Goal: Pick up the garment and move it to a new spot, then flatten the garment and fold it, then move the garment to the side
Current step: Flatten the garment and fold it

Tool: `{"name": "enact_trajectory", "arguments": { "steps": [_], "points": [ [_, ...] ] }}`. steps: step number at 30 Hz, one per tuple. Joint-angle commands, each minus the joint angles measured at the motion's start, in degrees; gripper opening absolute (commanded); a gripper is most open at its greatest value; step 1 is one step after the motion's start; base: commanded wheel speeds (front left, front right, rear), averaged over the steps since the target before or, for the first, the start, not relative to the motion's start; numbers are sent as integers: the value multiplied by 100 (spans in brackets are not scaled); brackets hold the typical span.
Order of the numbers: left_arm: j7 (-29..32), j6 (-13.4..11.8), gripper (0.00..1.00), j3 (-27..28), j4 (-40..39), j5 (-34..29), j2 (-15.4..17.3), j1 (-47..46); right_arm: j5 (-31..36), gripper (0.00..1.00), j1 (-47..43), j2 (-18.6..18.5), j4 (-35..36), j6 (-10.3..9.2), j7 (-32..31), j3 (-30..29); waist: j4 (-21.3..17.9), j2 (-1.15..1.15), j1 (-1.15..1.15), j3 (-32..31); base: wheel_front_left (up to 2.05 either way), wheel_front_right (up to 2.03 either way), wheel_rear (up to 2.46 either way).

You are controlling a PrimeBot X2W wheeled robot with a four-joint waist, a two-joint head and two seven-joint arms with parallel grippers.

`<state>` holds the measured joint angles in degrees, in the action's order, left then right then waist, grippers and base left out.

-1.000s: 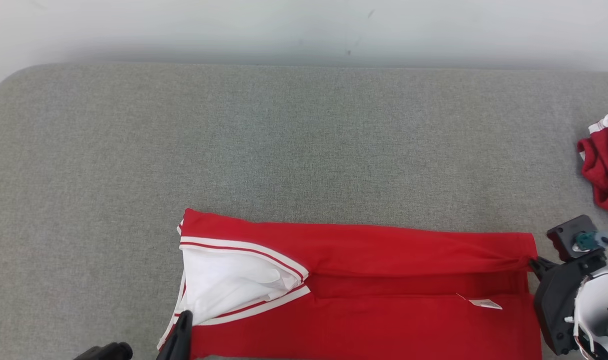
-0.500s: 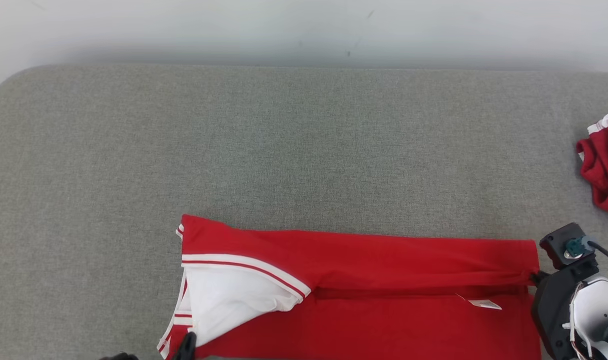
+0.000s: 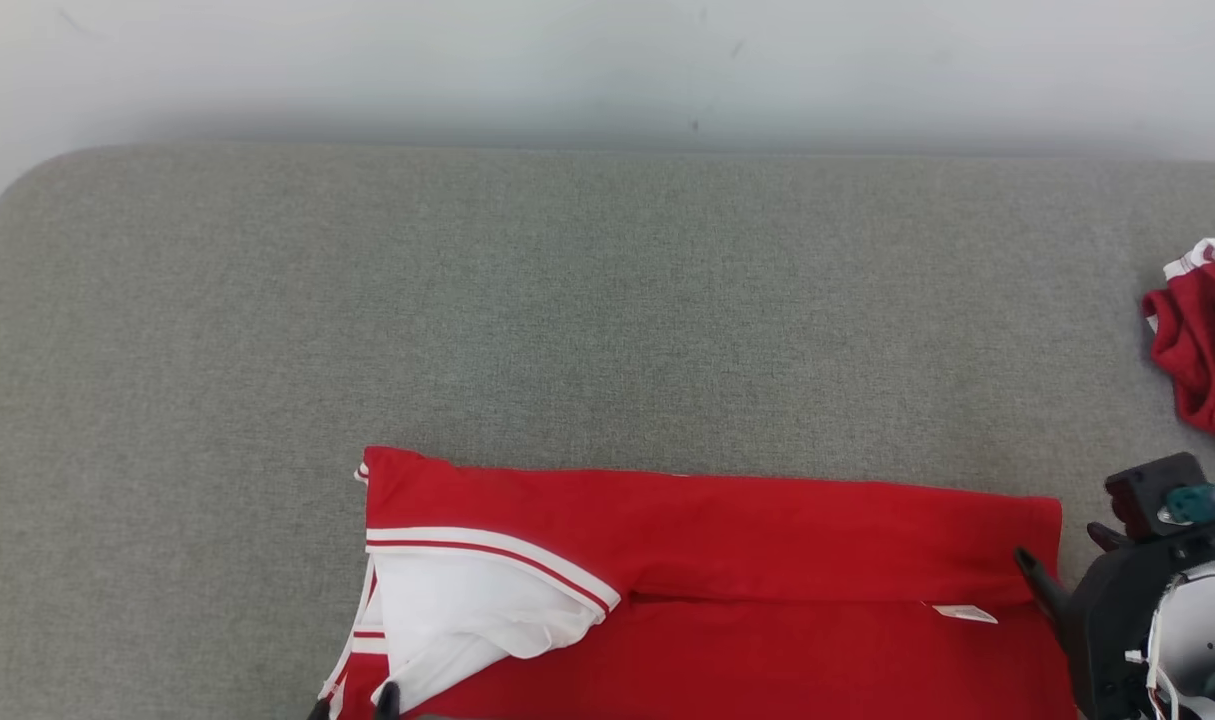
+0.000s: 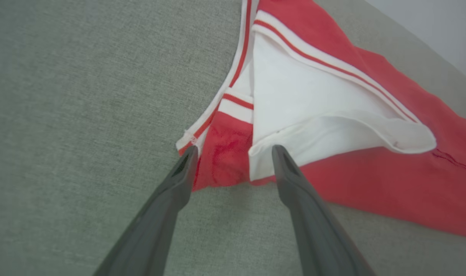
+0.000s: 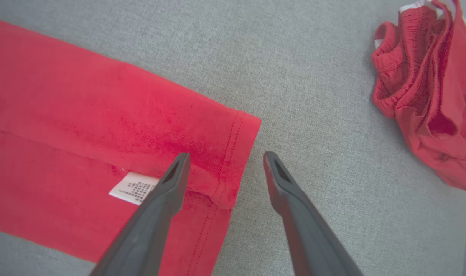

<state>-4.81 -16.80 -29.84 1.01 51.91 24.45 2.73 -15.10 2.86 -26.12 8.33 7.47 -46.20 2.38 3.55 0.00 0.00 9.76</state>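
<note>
Two changes stand out against a second ago: the right hand [image 5: 226,156], then clamped on the right hem corner of the red garment [image 3: 727,530], has let go and now has its fingers spread with nothing between them, and the left hand [image 4: 233,151] has opened at the garment's near left corner, where just its dark tips show at the head view's bottom edge. The whole head view has also shifted a little, so the small drop of the garment in it is partly the camera's doing. The garment lies folded lengthwise on the grey bench [image 3: 567,300], its far edge now straight and flat, its white lining [image 3: 457,610] turned out at the left end beneath a red-and-white striped band, and a small white label [image 5: 135,189] showing near the right hem. In the right wrist view one finger hangs over the hem beside the label while the other is over bare bench just past the hem. In the left wrist view the left hand is likewise open and holds nothing; its tips straddle the near left corner, one at the striped edge, one at the white flap, though I cannot tell whether they touch the cloth. Beyond the garment's far edge and to its left the bench is bare up to the pale wall [image 3: 607,60]. Well apart to its right lies a crumpled red cloth [image 3: 1202,370].
</note>
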Motion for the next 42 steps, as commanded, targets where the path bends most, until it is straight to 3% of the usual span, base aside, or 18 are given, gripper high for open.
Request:
{"name": "enact_trajectory", "arguments": {
  "steps": [1,8,12,15,23,24,27,33,42],
  "points": [
    [-55,-26,100,11,2,-100,51,86,-43,100,-91,101,83,0,68,-80,14,0,0,-39,0,0,0],
    [-804,-93,100,224,16,-662,253,-86,-224,100,-559,1195,613,0,1056,-837,43,0,0,-242,0,0,0],
    [-1032,-50,100,467,-138,-1176,111,-174,-252,100,-727,1821,525,0,1947,-1031,1,0,0,-361,0,0,0],
    [-1046,49,100,906,-534,-1788,-168,-201,-333,100,-719,2117,297,0,2735,-1088,-32,0,0,-440,0,0,0],
    [-1040,859,100,1970,-768,-2746,-1034,73,-373,100,-480,2308,-648,0,4530,-786,-152,0,0,-687,0,0,0],
    [-1040,1324,100,2359,-515,-2949,-1385,173,-155,100,-436,2312,-1117,0,4938,-612,-204,0,0,-853,0,0,0],
    [-1042,1661,100,2590,-282,-3036,-1594,270,37,100,-420,2311,-1398,0,5092,-531,-262,0,0,-956,0,0,0],
    [-1042,2037,100,2906,-19,-3204,-1833,322,219,100,-409,2314,-1707,0,5024,-604,-335,0,0,-993,0,0,0],
    [-1041,2258,100,3113,53,-3464,-2048,282,855,100,-56,2321,-2198,0,3501,-1183,-415,0,0,-956,0,0,0]
  ]
}}
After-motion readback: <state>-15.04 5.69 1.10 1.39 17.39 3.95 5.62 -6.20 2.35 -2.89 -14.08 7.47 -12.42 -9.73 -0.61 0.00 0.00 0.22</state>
